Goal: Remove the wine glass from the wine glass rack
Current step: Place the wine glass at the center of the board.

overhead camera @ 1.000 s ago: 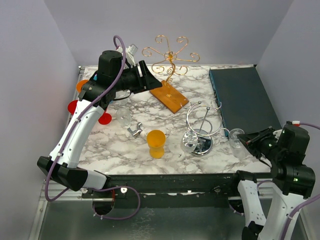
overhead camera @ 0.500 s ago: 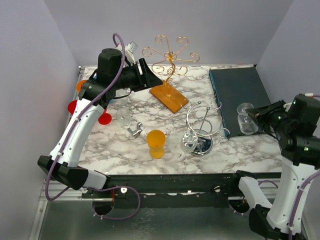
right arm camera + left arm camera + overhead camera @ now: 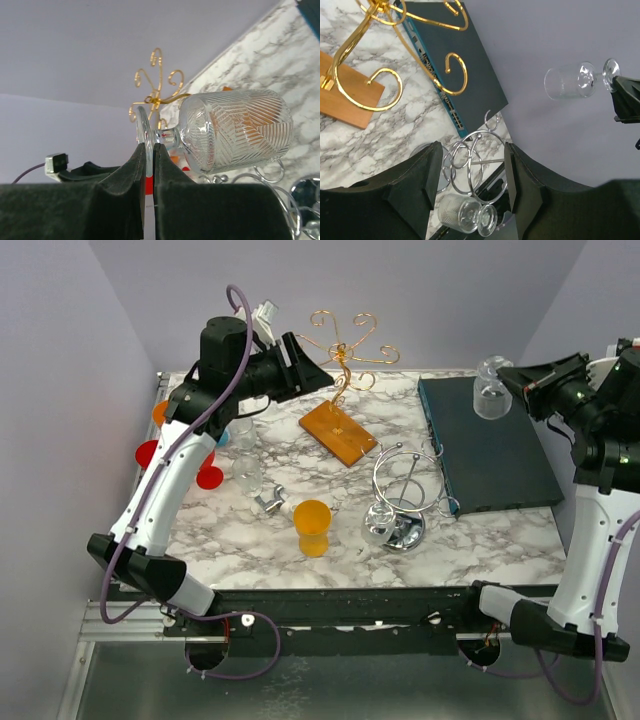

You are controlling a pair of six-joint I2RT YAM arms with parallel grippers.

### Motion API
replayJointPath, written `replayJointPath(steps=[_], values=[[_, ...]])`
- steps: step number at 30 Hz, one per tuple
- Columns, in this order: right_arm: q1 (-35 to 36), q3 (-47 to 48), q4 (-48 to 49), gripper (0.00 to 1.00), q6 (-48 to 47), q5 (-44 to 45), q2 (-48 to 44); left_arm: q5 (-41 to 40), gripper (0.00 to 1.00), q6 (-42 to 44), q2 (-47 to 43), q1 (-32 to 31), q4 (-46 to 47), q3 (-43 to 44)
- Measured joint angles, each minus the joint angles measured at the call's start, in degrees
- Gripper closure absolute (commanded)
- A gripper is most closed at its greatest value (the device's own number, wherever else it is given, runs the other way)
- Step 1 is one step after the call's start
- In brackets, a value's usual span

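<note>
The left arm [image 3: 160, 490] rises from its base at 7 o'clock, bends at a high elbow and reaches toward 11 o'clock. The left claw [image 3: 316, 368] hangs wide and empty just beside the gold rack [image 3: 340, 345], pointing toward 3 o'clock. At about 4 o'clock from the table's middle stands the silver wire rack [image 3: 405, 490], with a second clear glass [image 3: 380, 525] hanging upside down from it. The right arm [image 3: 590, 530] stands nearly straight up from 5 o'clock, wrist turned toward 9 o'clock. The right claw [image 3: 515, 381] is pinched narrow on the foot of the wine glass [image 3: 489, 387]. The glass hangs upside down in the air at 2 o'clock, over the far edge of the dark box [image 3: 490, 445], well apart from the silver wire rack.
</note>
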Motion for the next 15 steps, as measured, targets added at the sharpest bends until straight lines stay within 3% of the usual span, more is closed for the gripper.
replayJointPath(steps=[15], values=[[0.0, 11.4, 19.0, 0.99, 11.2, -13.2, 10.9, 1.4, 0.41, -3.7, 9.8, 0.0, 3.3, 15.8]])
